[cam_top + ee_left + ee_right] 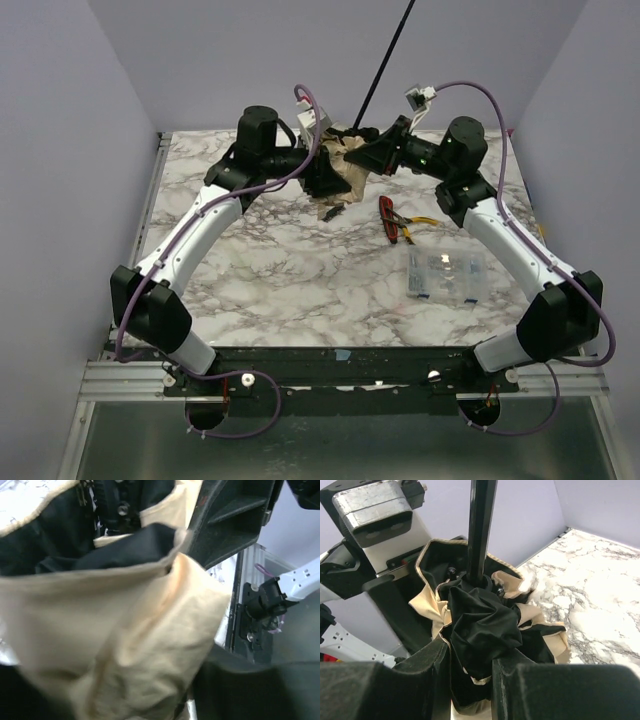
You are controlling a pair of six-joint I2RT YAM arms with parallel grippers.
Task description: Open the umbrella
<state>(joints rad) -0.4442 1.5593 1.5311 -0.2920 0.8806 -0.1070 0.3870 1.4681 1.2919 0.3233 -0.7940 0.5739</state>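
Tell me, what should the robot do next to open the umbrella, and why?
Probably close the left gripper on the tan edge of the umbrella. The right gripper clamps its bunched black fabric, and the canopy is not yet spread around the shaft.

Marble table point(270, 290): red-handled tool point(392, 220), clear box point(445, 273)

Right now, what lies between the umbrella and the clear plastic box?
The red-handled tool lies between the umbrella and the clear plastic box; the top view shows it.
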